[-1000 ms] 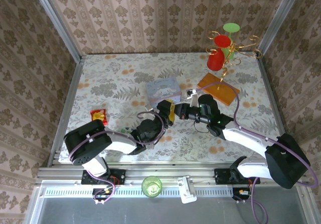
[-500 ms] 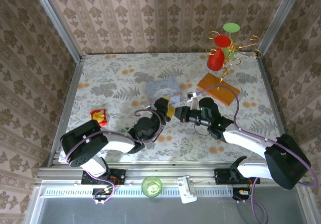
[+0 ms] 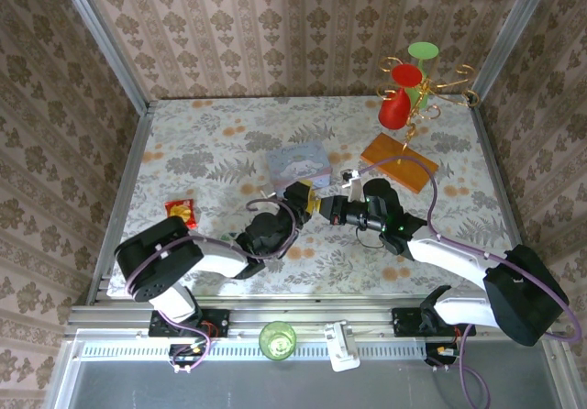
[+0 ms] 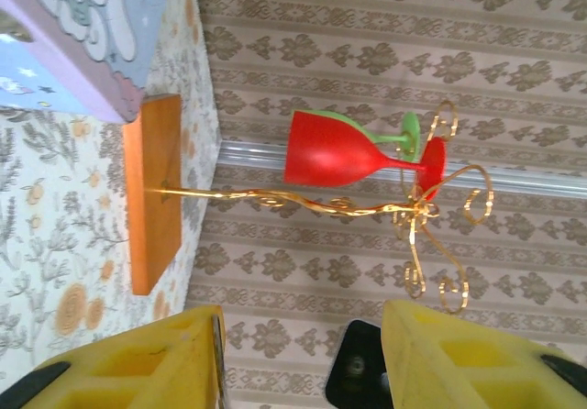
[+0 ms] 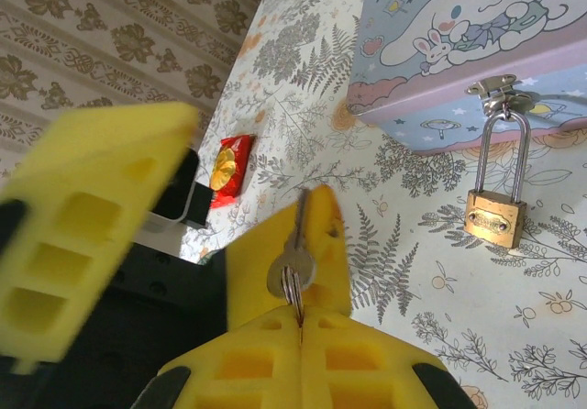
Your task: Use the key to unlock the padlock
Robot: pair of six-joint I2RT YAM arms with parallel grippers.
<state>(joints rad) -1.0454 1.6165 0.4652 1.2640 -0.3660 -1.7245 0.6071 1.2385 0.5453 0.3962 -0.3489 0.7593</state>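
At the clasp (image 5: 500,88) on the front of the pale blue tin (image 5: 440,51) hangs the padlock (image 5: 495,215) — looped through it, brass body against the flowered tabletop (image 5: 413,281). My right claw (image 5: 301,322), near the tin's front, is pinched tight on the key (image 5: 292,267); my left claw (image 4: 303,354) sits close to that same side — fingers (image 4: 459,363) parted partway.

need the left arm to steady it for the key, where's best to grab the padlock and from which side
Pinch the padlock by its brass body, across the two narrow sides, coming from above. It lies flat on the table, hanging by its shackle from the hasp of the tin, which blocks that end; probably leave the far end free for the key.
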